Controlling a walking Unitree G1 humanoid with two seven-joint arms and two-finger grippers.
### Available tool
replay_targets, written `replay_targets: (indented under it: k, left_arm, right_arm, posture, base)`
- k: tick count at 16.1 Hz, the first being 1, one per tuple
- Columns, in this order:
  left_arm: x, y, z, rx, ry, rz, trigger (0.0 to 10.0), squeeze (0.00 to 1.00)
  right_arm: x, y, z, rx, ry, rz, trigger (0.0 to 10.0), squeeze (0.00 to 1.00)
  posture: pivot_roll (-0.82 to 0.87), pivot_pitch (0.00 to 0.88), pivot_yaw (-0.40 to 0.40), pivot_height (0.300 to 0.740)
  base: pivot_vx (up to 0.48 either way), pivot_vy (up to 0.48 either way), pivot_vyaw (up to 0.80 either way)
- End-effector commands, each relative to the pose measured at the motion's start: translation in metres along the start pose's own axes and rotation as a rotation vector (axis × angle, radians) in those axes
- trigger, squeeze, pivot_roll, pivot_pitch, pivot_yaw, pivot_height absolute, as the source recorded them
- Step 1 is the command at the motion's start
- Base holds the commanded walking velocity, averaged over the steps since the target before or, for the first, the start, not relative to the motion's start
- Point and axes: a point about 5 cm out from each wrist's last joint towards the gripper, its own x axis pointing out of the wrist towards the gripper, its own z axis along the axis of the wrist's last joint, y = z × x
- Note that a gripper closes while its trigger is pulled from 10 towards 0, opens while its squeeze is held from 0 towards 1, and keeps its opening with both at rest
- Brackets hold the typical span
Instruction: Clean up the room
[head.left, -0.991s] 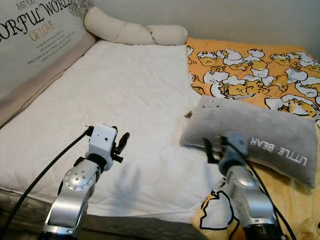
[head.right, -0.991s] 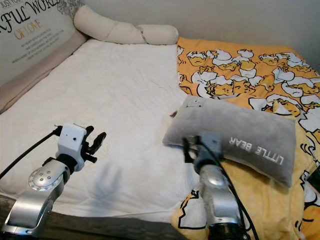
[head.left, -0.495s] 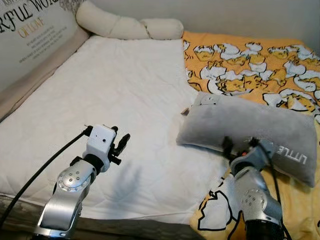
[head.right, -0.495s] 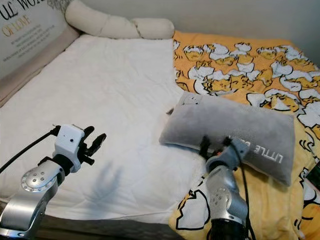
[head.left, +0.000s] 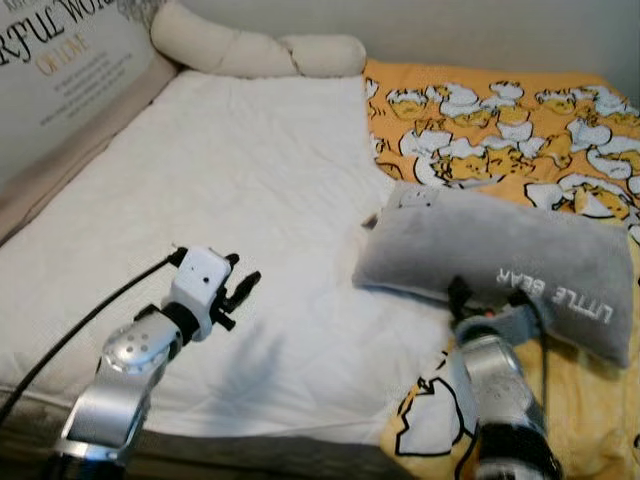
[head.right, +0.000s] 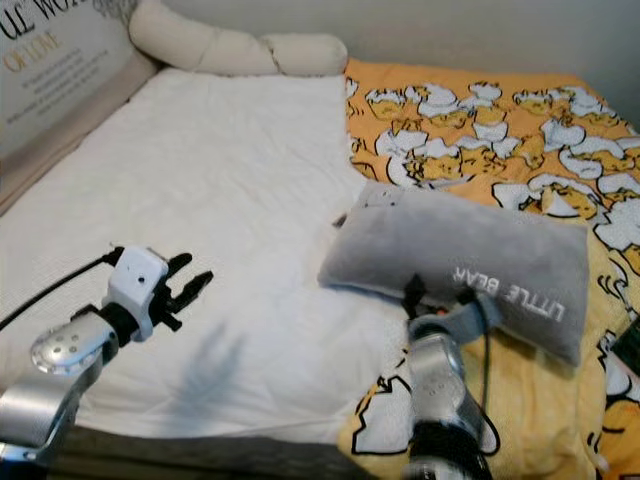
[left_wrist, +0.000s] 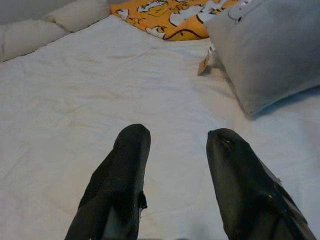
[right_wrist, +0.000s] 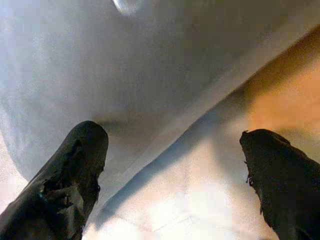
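Head views: grey pillow (head.left: 500, 255) lies on the bed (head.left: 200, 200), straddling white mattress pad and duck-print blanket (head.left: 500, 120); right tool (head.left: 492, 302) at its near edge, left tool (head.left: 238, 288) hovering over bare mattress, well apart. Left wrist view: fingers (left_wrist: 125, 170) parted, holding nothing. Right wrist view: fingers (right_wrist: 75, 165) spread wide at the pillow's edge, nothing gripped; pillow looks soft, light, floppy — pinch deep on the near seam.

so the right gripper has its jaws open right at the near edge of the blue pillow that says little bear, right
Not quite: the pillow is grey, not blue, as the left eye view shows. The rest holds: the right gripper has its jaws open at the pillow's near edge.
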Motion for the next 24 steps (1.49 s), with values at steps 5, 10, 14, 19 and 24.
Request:
replay_targets:
  k: [5, 10, 14, 19, 24]
  left_arm:
    - [-0.001, 0.001, 0.004, 0.056, -0.006, -0.042, 10.0, 0.0]
    - [-0.006, -0.005, 0.005, 0.022, 0.01, -0.117, 10.0, 0.0]
    - [-0.006, -0.004, 0.006, 0.035, 0.005, -0.119, 10.0, 0.0]
    - [-0.005, -0.008, 0.006, 0.041, 0.001, -0.12, 10.0, 0.0]
    - [0.002, -0.011, 0.007, 0.045, -0.004, -0.137, 10.0, 0.0]
  right_arm:
    - [0.027, 0.025, 0.019, 0.184, -0.056, 0.067, 10.0, 0.74]
    - [0.038, 0.044, 0.046, 0.227, -0.131, 0.05, 8.5, 0.0]
    - [0.04, 0.04, 0.061, 0.279, -0.177, -0.016, 0.0, 0.0]
    - [0.04, 0.027, 0.067, 0.324, -0.18, -0.082, 0.0, 0.0]
    - [0.04, 0.026, 0.072, 0.3, -0.185, -0.093, 0.0, 0.0]
  posture:
    - [0.19, 0.0, 0.037, 0.74]
    - [0.22, 0.0, 0.025, 0.74]
    - [0.23, 0.0, 0.011, 0.74]
    - [0.23, 0.0, 0.011, 0.74]
    - [0.21, 0.0, 0.024, 0.74]
  base:
    - [0.0, 0.0, 0.0]
    - [0.0, 0.0, 0.0]
    - [0.0, 0.0, 0.0]
    - [0.0, 0.0, 0.0]
    - [0.0, 0.0, 0.0]
